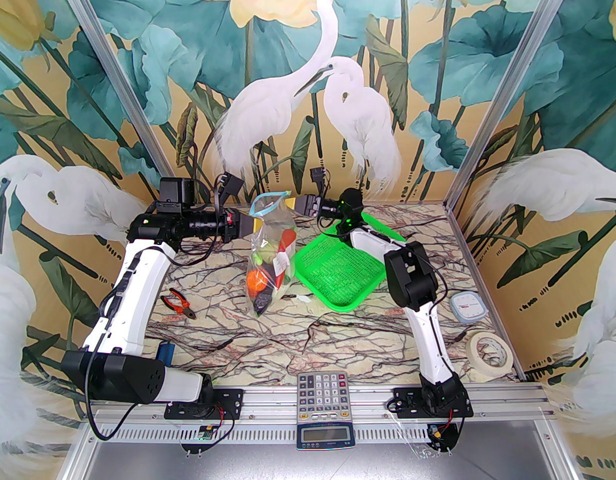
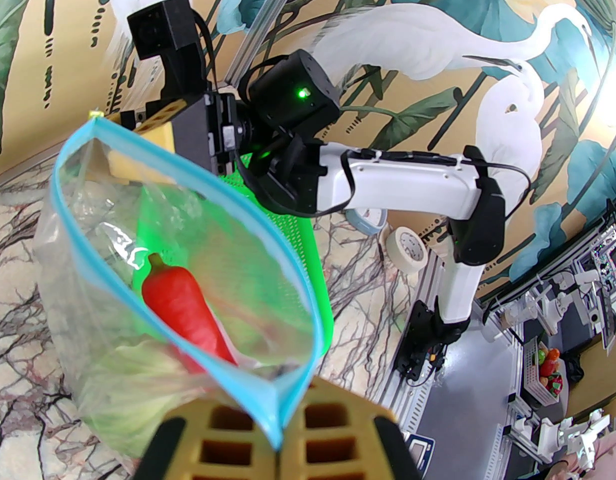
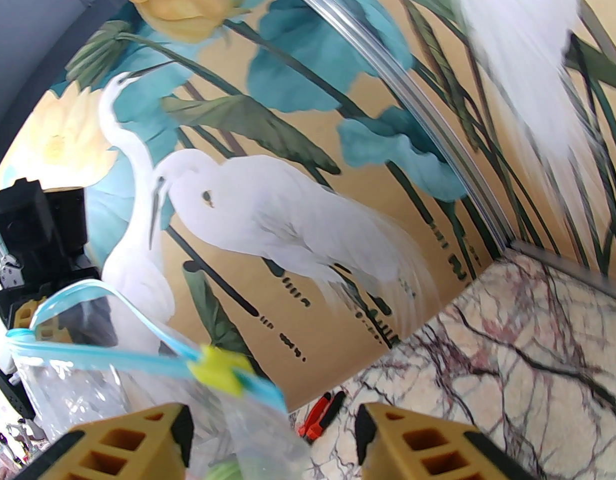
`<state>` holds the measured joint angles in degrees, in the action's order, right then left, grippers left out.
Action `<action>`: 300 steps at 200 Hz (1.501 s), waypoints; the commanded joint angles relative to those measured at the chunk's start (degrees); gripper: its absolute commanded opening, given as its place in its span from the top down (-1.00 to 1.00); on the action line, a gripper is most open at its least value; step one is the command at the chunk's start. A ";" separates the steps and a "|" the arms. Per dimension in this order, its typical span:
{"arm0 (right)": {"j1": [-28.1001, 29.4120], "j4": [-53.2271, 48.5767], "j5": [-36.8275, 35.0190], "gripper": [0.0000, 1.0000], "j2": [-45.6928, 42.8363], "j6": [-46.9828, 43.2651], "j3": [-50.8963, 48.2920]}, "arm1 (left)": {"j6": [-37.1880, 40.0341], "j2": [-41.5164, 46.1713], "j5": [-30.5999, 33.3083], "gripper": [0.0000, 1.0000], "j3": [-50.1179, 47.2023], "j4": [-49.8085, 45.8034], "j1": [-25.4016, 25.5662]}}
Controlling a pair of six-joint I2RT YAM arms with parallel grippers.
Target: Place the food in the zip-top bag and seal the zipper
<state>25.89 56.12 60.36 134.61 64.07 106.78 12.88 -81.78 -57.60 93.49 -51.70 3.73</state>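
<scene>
Sealing is next: food (image 1: 267, 273) lies in the zip-top bag (image 1: 261, 240), left gripper (image 2: 280, 420) pinching one end of the zipper (image 2: 222, 190). Right gripper (image 3: 272, 418), jaws spread, should clamp the yellow slider (image 3: 220, 368) and pull.

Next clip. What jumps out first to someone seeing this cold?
The clear zip-top bag, stuffed with toy food, held up mid-table between the left gripper, pinching one mouth corner, and the right gripper at the other. A red chili shows through its open mouth; the bright green mesh basket sits just right of it.
</scene>
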 commanded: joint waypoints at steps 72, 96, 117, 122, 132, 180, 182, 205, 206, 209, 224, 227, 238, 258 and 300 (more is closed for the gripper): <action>0.40 1.83 2.05 1.00 -2.92 0.14 -2.34 | 1.31 0.65 -1.10 1.00 1.19 -1.54 -3.18; 0.34 -6.14 0.70 1.00 -8.24 -8.38 -6.20 | 2.75 0.31 5.92 1.00 1.92 -4.66 -4.64; 0.64 -14.79 0.59 1.00 -11.72 -15.43 -6.94 | 2.67 -1.20 15.48 1.00 4.01 -7.77 -4.78; 0.70 -16.43 0.64 1.00 -12.30 -16.55 -6.90 | 2.50 -1.59 17.04 1.00 4.54 -8.38 -4.78; 0.78 -19.15 0.55 1.00 -13.17 -18.26 -6.82 | 1.91 -2.37 20.29 1.00 5.32 -9.04 -4.78; 0.89 -29.47 1.05 1.00 -16.05 -23.96 -6.88 | 0.23 -4.94 33.76 1.00 6.49 -12.19 -4.78; 0.84 -30.19 1.14 1.00 -16.15 -24.45 -6.77 | 0.24 -5.12 34.31 1.00 6.50 -12.43 -4.78; 0.89 -41.48 0.59 1.00 -17.09 -31.82 -5.23 | -0.40 -6.02 39.65 1.00 6.98 -14.32 -4.78; 0.89 -41.48 0.59 1.00 -17.09 -31.82 -5.23 | -0.45 -6.02 39.84 1.00 6.93 -14.31 -4.78; 0.84 -42.91 0.37 1.00 -17.17 -32.75 -5.11 | -0.41 -6.15 40.33 1.00 6.95 -14.50 -4.78; 0.70 -49.67 -1.16 1.00 -17.55 -37.36 -4.29 | -0.81 -6.29 43.29 1.00 6.28 -14.58 -4.78; 0.72 -50.86 -1.53 1.00 -17.71 -38.29 -4.09 | -0.77 -6.29 43.95 1.00 6.05 -14.57 -4.78; 0.65 -54.93 -2.97 1.00 -18.10 -41.40 -3.47 | -1.07 -6.49 45.83 1.00 5.72 -14.71 -4.78; 0.48 -60.00 -4.95 1.00 -18.90 -45.77 -2.66 | -1.84 -7.07 48.90 1.00 5.86 -15.05 -4.79; -0.05 -61.20 -4.97 0.94 -20.43 -47.44 -2.10 | -2.58 -8.53 47.82 0.95 7.51 -15.23 -4.78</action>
<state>27.42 -1.98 56.99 117.62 20.10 102.59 11.70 -89.08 -13.56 98.98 -65.41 -0.32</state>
